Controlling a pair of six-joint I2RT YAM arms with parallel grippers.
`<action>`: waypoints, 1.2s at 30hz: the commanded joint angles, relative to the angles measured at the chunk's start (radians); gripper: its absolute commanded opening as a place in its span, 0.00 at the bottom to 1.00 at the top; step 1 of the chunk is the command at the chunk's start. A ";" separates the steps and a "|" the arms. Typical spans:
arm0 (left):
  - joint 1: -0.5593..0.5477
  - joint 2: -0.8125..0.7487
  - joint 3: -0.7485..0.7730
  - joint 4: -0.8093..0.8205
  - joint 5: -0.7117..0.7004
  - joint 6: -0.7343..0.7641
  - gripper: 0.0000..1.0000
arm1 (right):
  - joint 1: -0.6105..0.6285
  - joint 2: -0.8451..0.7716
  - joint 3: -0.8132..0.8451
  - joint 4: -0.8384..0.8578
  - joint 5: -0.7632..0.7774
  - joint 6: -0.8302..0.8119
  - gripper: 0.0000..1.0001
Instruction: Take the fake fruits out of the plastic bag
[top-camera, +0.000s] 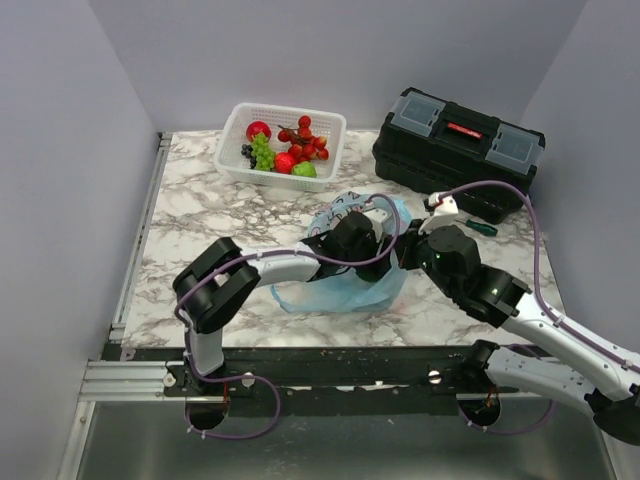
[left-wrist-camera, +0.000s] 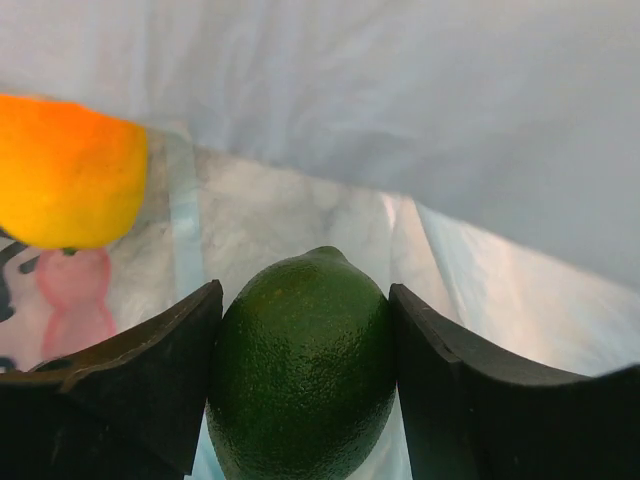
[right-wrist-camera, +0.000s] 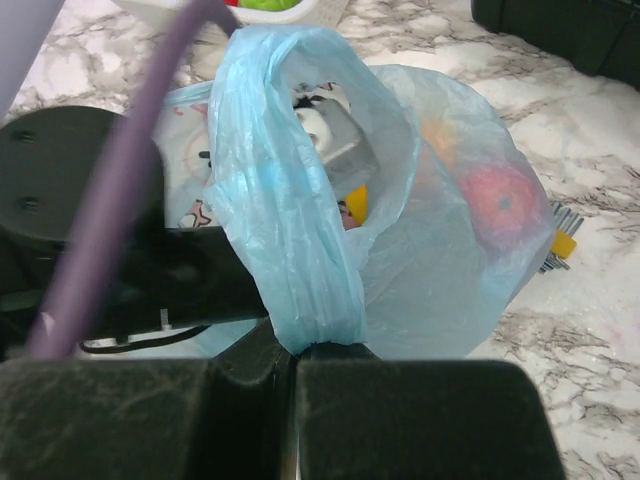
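Observation:
The light-blue plastic bag (top-camera: 345, 290) lies at mid-table, its mouth held up. My left gripper (left-wrist-camera: 300, 385) is inside the bag, both fingers pressed against a dark green fruit (left-wrist-camera: 300, 360). A yellow-orange fruit (left-wrist-camera: 65, 170) lies further in on the left. My right gripper (right-wrist-camera: 305, 350) is shut on a bunched loop handle of the bag (right-wrist-camera: 290, 230) and holds it raised. A red fruit (right-wrist-camera: 500, 205) shows through the bag wall. In the top view the left gripper's tips are hidden by the bag, and the right gripper (top-camera: 408, 250) is at the bag's right edge.
A white lattice basket (top-camera: 240, 115) at the back holds a red apple, red berries (top-camera: 305, 138), green grapes and a light-green fruit. A black toolbox (top-camera: 458, 150) stands at the back right, with a screwdriver (top-camera: 475, 224) in front of it.

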 joint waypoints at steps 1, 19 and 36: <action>-0.007 -0.145 -0.038 -0.039 0.021 0.017 0.22 | 0.005 -0.015 -0.017 -0.034 0.047 -0.001 0.01; -0.006 -0.622 -0.255 -0.145 -0.169 0.004 0.13 | 0.005 0.037 -0.046 -0.003 0.052 -0.007 0.01; 0.298 -0.902 -0.290 -0.186 -0.394 -0.166 0.00 | 0.005 0.031 -0.055 0.004 0.036 0.003 0.01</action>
